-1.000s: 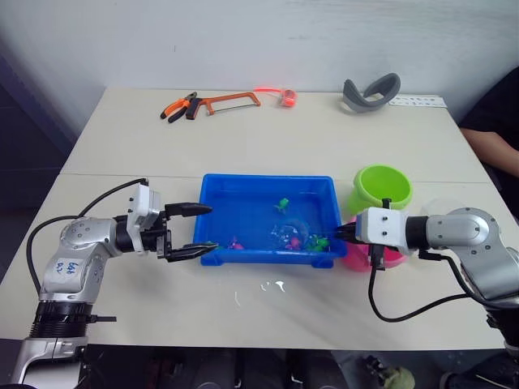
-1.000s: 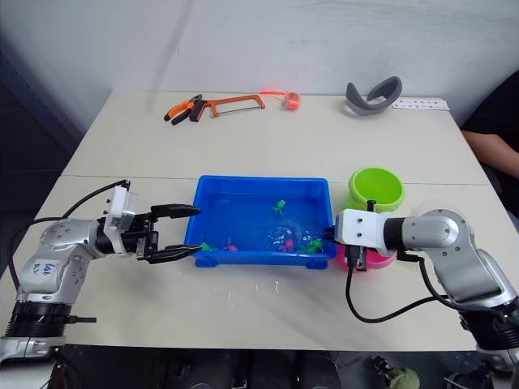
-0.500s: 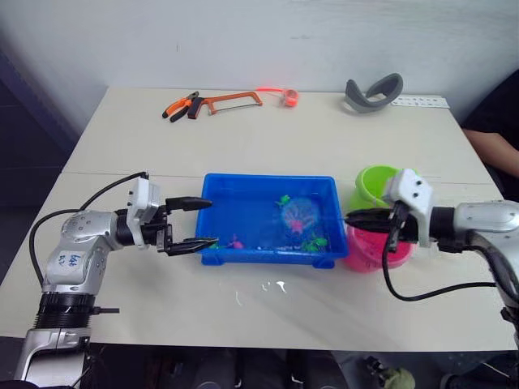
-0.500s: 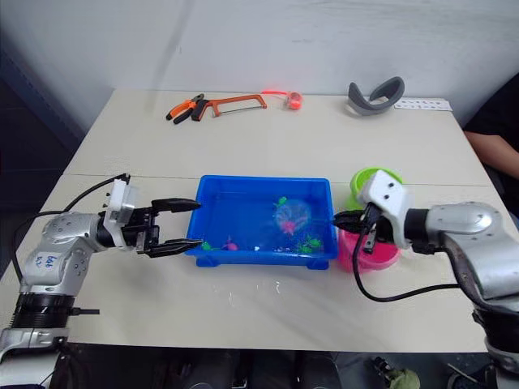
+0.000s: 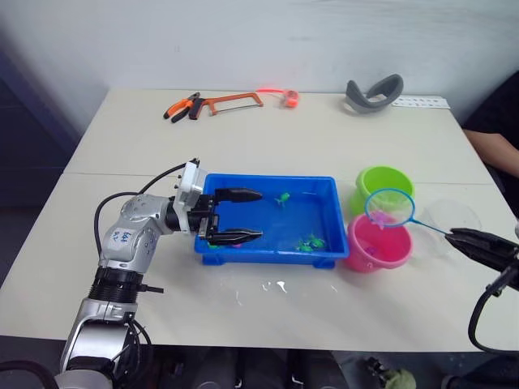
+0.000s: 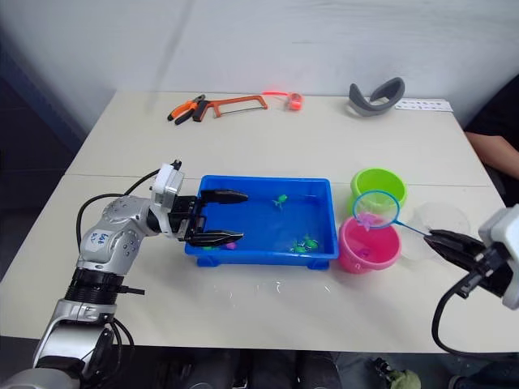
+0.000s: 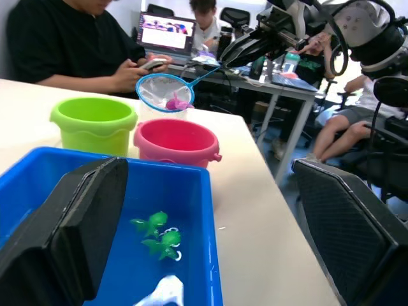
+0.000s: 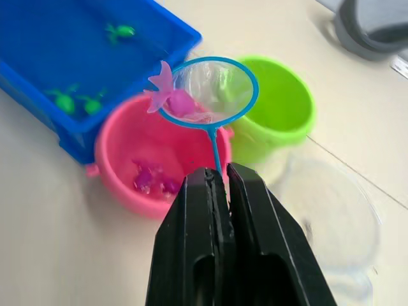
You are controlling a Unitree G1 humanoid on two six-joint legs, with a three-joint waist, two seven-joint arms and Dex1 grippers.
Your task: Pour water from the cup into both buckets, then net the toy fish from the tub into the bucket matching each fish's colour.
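The net (image 8: 208,90) has lifted from the tub (image 5: 324,212) over the pink bucket (image 5: 378,245), its handle clamped in the right hand (image 8: 215,185).

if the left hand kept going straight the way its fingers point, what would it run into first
Probably the far end wall of the tub. The left hand points along the tub, open, over the green fish; the pink bucket stands just beyond. Height is unclear.

Bright blue tub (image 5: 328,212) with green fish (image 5: 309,241); blue-rimmed net (image 8: 210,89) carrying a pink fish (image 8: 167,89); pink bucket (image 5: 375,251), lime bucket (image 5: 381,185).
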